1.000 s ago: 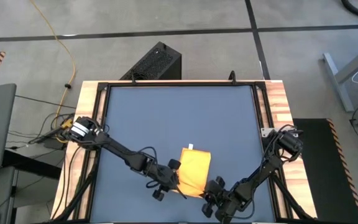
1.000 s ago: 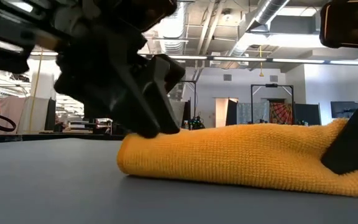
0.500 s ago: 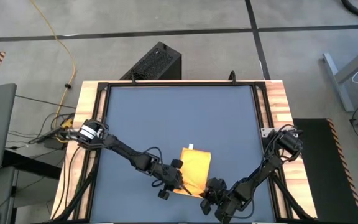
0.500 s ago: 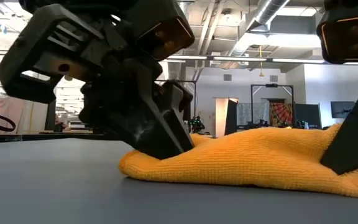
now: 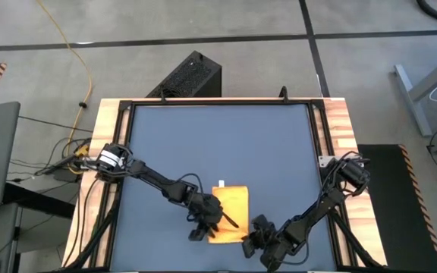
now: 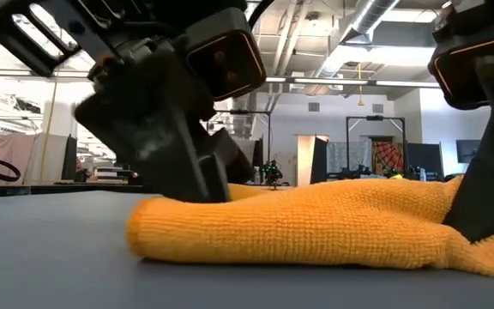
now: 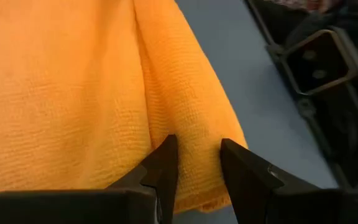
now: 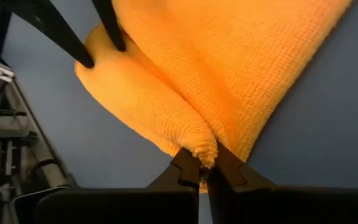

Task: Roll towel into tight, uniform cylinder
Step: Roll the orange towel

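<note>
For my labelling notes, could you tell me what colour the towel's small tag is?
White: the tag sits at the towel's far edge, best seen in the high view.

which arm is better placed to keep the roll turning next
Probably left. The left claw is part open around the rolled fold of the towel on the mat, so it can carry the fold over. The right claw is shut on one corner, better suited to anchoring.

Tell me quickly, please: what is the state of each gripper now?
Left gripper: part open around a rolled fold of the yellow towel.
Right gripper: closed, pinching the towel's corner.
</note>
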Controlling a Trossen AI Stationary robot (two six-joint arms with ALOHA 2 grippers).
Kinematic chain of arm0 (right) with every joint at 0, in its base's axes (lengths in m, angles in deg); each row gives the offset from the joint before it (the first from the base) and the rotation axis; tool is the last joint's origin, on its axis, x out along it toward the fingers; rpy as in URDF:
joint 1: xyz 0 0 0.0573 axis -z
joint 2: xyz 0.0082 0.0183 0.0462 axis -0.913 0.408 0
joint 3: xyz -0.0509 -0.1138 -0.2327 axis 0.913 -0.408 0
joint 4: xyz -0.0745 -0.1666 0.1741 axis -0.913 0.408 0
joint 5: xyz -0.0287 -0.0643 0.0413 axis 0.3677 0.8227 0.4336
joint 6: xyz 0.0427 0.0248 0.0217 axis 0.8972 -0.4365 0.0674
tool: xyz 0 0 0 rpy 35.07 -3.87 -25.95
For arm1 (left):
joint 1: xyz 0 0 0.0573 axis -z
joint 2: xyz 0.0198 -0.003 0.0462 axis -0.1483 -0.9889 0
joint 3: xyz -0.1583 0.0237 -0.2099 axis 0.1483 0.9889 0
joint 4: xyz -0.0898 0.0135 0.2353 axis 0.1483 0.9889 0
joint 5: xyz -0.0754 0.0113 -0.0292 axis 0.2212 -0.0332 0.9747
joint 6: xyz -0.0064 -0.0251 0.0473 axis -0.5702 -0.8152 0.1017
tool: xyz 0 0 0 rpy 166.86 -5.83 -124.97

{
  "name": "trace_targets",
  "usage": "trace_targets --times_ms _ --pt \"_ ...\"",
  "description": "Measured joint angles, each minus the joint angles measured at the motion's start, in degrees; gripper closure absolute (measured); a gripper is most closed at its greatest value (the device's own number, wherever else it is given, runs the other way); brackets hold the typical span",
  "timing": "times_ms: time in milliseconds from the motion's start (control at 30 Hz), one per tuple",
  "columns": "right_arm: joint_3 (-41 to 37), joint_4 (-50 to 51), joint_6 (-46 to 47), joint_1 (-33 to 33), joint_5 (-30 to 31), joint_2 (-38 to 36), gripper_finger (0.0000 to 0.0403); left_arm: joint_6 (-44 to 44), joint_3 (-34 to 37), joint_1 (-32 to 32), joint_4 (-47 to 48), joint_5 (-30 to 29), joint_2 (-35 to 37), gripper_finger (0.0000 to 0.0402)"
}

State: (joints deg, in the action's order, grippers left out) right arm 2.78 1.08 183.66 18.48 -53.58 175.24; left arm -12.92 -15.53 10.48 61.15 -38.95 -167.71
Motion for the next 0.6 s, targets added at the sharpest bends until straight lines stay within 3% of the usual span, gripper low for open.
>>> trace_targets --times_ms 167,300,600 --pt "0.00 -2.13 2.04 0.41 -3.47 0.04 0.0374 -1.40 0.11 0.07 0.11 2.93 0.00 0.0292" --pt "0.04 -3.16 1.73 1.54 -7.37 0.00 0.0374 2.75 0.22 -0.24 0.15 3.17 0.83 0.0292" --pt "-0.03 -4.14 -2.86 4.04 -11.86 -0.45 0.0374 12.28 0.28 2.14 -1.25 -4.81 9.05 0.0292"
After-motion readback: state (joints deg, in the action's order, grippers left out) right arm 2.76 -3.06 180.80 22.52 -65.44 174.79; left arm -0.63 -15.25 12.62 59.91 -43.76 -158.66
